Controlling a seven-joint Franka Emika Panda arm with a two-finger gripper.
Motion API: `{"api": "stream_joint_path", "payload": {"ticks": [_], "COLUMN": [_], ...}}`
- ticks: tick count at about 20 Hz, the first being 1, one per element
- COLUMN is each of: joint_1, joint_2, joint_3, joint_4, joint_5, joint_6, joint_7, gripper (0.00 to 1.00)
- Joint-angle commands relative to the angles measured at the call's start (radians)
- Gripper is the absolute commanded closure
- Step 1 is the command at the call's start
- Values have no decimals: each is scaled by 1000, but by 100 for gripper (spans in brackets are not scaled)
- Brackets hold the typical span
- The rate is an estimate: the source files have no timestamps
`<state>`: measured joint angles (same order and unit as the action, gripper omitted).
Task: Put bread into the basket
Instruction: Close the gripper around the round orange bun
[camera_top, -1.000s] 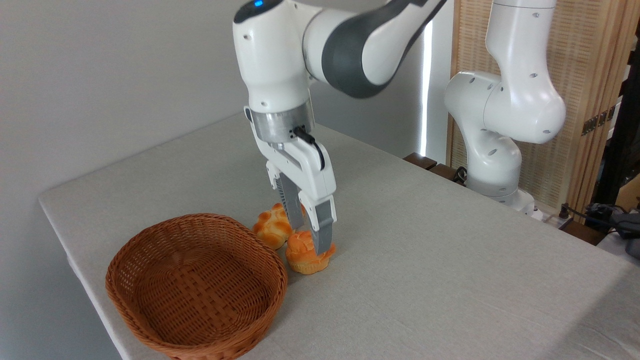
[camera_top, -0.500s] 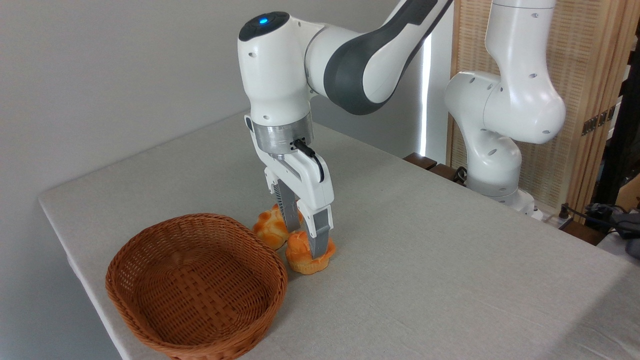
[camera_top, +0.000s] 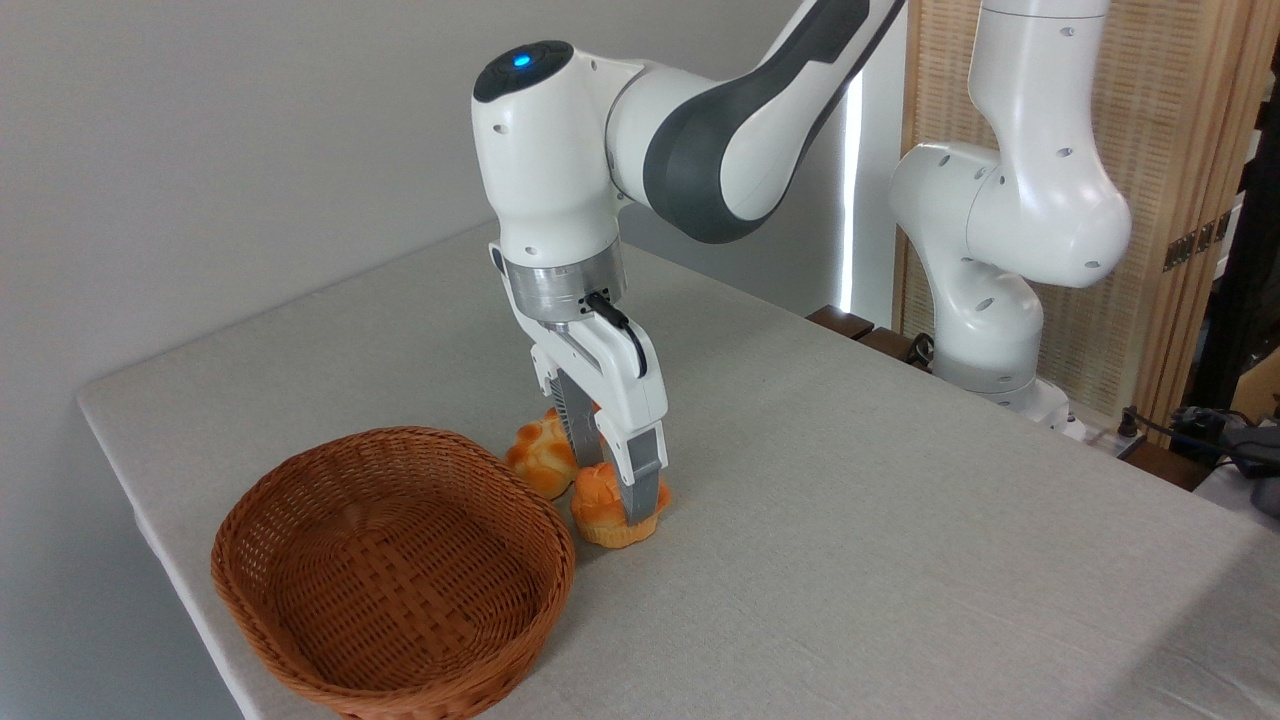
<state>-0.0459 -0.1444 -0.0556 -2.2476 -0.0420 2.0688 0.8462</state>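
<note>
The bread (camera_top: 600, 497), a small orange bun with a paler fluted base, sits on the table just right of the basket. My gripper (camera_top: 618, 487) is lowered over it and open, one finger in front of the bun and the other behind it. The far fingertip is hidden by the bun, so I cannot tell whether the pads touch it. The basket (camera_top: 300, 655), oval reddish-brown wicker, stands empty at the front left, its rim almost touching the bun.
A braided golden loaf (camera_top: 538, 462) lies directly behind the bun, against the basket's far rim. The arm's white base (camera_top: 990, 300) stands at the back right. The table's left edge (camera_top: 150, 520) runs close beside the basket.
The gripper has come down, so its fingers now straddle the bun lower on its sides. Bun, loaf and basket have not moved.
</note>
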Motion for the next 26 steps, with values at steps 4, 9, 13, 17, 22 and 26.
{"api": "stream_joint_path", "payload": {"ticks": [4,9,13,17,22,26], "joint_1": [-3,-3,-3,1,1,1], "joint_2": [9,11,11,3,-27,-53], "joint_3": [5,5,5,8,10,10], "joint_4": [-13,-15,-15,-14,-3,16], "joint_5": [-7,-7,-7,-7,-9,-15], "joint_6": [42,42,42,34,-21,-56], "joint_7": [22,24,24,22,21,22], "gripper": [25,57,57,57,55,55]}}
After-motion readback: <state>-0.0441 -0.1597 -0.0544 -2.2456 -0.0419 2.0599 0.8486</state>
